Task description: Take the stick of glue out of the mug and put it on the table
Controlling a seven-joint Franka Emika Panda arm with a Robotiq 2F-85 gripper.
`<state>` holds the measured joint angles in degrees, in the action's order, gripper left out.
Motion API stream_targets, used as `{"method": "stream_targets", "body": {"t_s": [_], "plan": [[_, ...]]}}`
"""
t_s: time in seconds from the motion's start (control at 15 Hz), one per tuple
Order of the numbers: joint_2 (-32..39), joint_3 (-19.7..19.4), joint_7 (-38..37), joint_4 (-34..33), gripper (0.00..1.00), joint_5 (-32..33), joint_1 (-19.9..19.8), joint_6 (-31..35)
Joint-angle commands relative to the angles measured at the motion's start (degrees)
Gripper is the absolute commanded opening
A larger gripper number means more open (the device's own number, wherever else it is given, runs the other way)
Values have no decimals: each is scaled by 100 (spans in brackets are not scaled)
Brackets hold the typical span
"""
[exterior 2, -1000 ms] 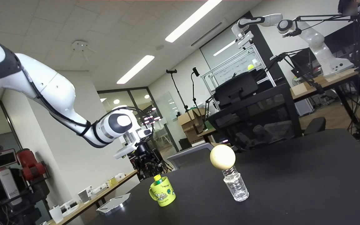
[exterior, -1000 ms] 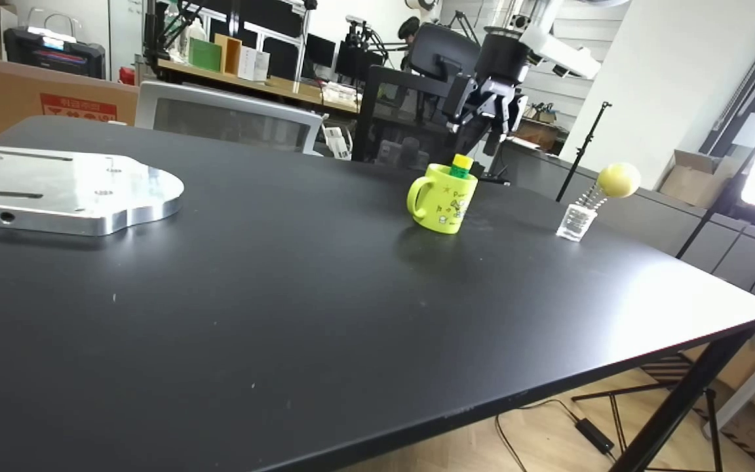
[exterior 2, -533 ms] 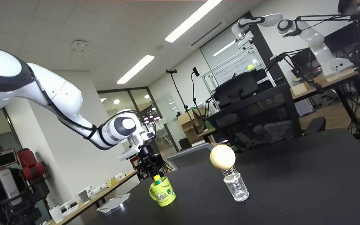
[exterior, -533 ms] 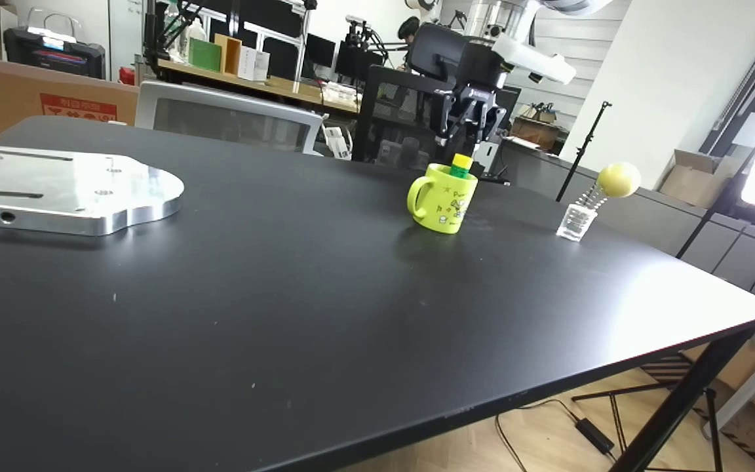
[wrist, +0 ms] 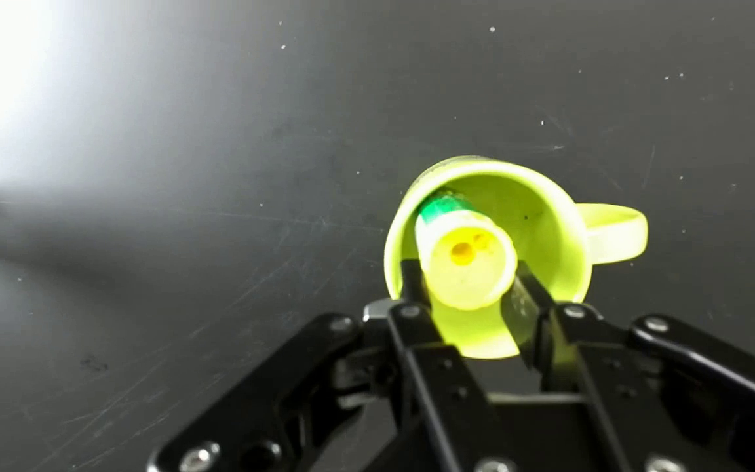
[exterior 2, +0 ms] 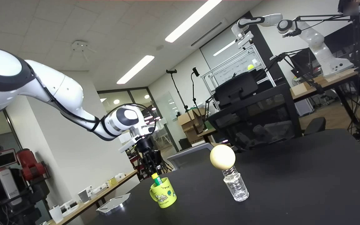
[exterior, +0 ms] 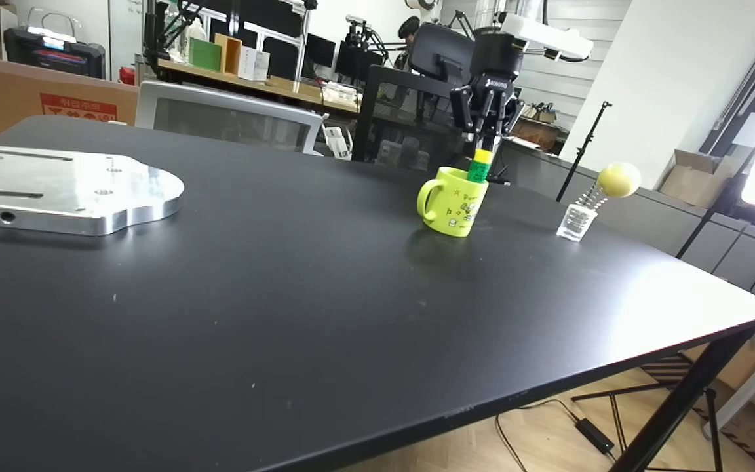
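Observation:
The stick of glue [wrist: 466, 262], green with a yellow cap, stands inside the yellow-green mug [wrist: 541, 223] and leans toward one side of its rim. Its cap and part of the green body stick out above the mug [exterior: 451, 204] in both exterior views. My gripper [wrist: 466, 278] reaches over the mug from above, one black finger on each side of the stick, both seemingly against it. In an exterior view the gripper [exterior: 484, 141] sits right over the cap, its fingertips partly hidden behind the stick. Under the mug lies the black table [exterior: 286, 295]. The stick's lower end is hidden.
A clear cup [exterior: 576, 223] with a spring and a yellow ball [exterior: 619, 179] stands on the table not far from the mug. A thick metal plate [exterior: 56, 183] lies at the opposite end. Chairs [exterior 2: 261, 125] stand beyond the table's edge.
My gripper's fingers have come together on the stick. The stick pokes out higher above the rim. In an exterior view the mug has shifted slightly to the right.

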<state>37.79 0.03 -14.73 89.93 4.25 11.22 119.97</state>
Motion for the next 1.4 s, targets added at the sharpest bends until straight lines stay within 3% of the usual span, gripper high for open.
{"method": "stream_targets", "body": {"t_s": [0.0, 0.07, 0.2, 0.33, 0.4, 0.53, 1.2, 1.33], "plan": [[-117, -46, -208, -175, 12, 48, 24, -329], [-184, -38, -217, -162, 12, 16, 11, -295], [-323, -9, -194, -185, 1, -53, -22, -344], [-474, -6, -182, -143, 0, -34, -15, -361], [-535, 6, -140, -105, 28, -25, -21, -354], [-599, 32, -150, -45, 28, -61, -31, -428], [-273, 96, -214, 528, 96, -282, -30, 104], [-235, 96, -170, 655, 100, -291, -27, 398]]}}
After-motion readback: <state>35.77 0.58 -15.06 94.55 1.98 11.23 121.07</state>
